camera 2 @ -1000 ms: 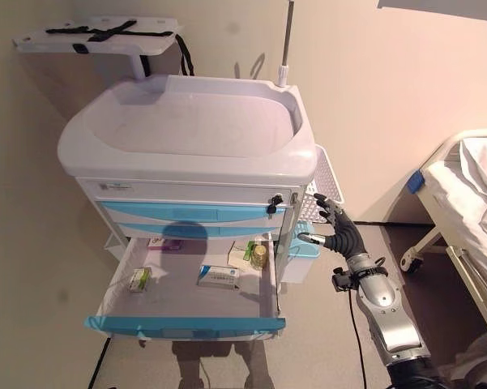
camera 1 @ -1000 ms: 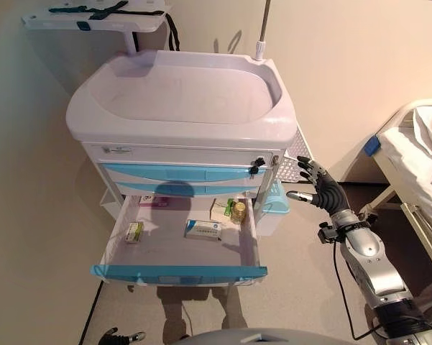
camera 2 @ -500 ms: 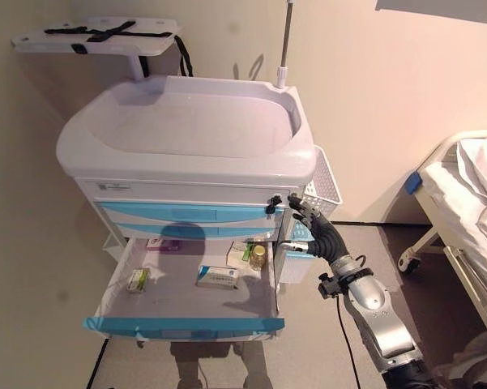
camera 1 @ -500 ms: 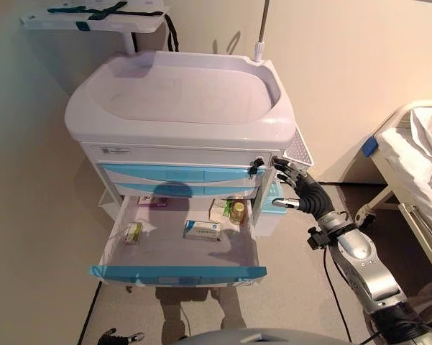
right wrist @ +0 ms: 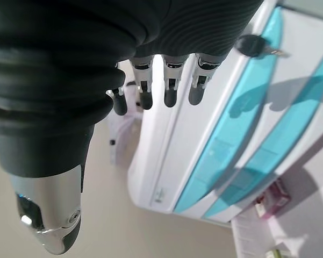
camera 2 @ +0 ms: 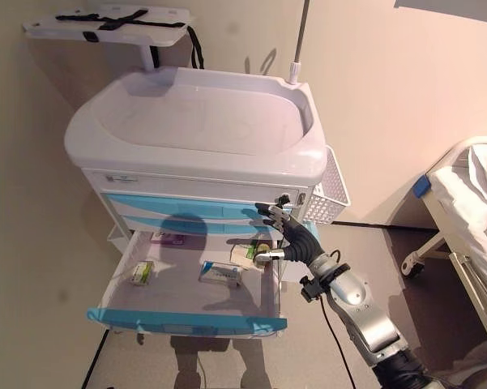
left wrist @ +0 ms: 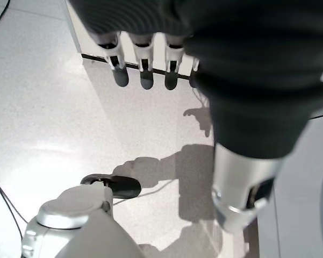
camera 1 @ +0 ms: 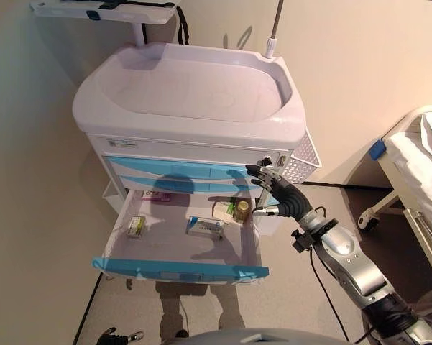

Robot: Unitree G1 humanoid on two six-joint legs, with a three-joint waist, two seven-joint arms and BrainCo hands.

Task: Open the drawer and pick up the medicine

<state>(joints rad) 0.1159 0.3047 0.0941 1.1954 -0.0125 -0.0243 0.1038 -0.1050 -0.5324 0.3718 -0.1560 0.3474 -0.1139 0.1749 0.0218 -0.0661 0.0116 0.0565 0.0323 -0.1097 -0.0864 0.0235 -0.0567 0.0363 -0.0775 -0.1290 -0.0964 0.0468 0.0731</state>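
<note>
Left eye view, cart: white plastic medical cart (camera 1: 190, 108) with a dished top and two shut pale-blue drawer fronts (camera 1: 180, 170); a small printed label (camera 1: 122, 143) under the top rim is too small to read.
Left eye view, drawer: the lowest white drawer with a blue front edge (camera 1: 181, 269) stands pulled fully out, its floor largely bare between the items.
Left eye view, medicine: white-and-blue flat carton (camera 1: 205, 228) lies mid-drawer; small green-and-white box (camera 1: 135, 226) lies near the left wall; pink packet (camera 1: 157, 195) lies at the back; amber round bottle (camera 1: 241, 210) stands by the right wall beside a pale carton (camera 1: 223, 210). Print on all is illegible.
Left eye view, right hand: right hand (camera 1: 278, 198) hovers at the drawer's right rear corner, just beside the bottle, fingers spread and straight, holding nothing.
Left eye view, surroundings: white perforated side basket (camera 1: 300, 162) hangs on the cart's right; white-framed bed (camera 1: 417, 180) stands well apart to the right, with bare floor between.
Right eye view: same layout; black key lock (camera 2: 284, 198) sits at the right end of the upper front, just above the fingers.
Left wrist view: left hand (left wrist: 166, 37) hangs over pale floor (left wrist: 59, 113), fingers relaxed and straight, empty.
Right wrist view: straight fingers (right wrist: 169, 86) point towards the shut blue fronts; the pink packet shows below them.
</note>
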